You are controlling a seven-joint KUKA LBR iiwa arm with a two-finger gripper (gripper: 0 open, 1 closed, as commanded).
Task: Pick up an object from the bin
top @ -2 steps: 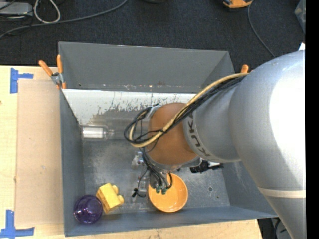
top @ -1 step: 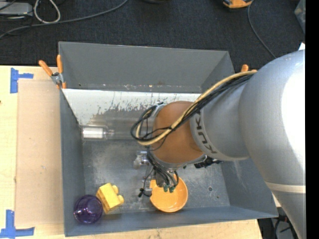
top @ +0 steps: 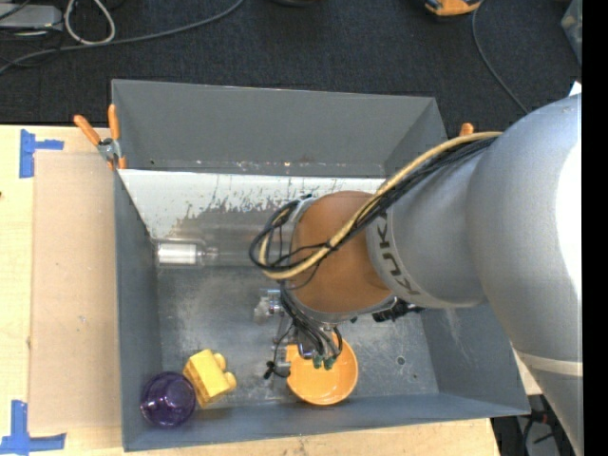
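Note:
My gripper (top: 302, 342) hangs low in the bin's front middle, below the arm's orange cover. Directly under it, and partly hidden by it, lies a round orange dish (top: 328, 381) against the front wall. A yellow toy block (top: 211, 376) with round studs lies to the left of the dish, apart from the gripper. Just beyond the block, a purple translucent ball-like thing (top: 168, 399) sits in the front left corner.
A clear plastic bottle (top: 185, 253) lies on its side near the back left, at the foot of the sloped back wall. The arm and its cables cover the bin's right half.

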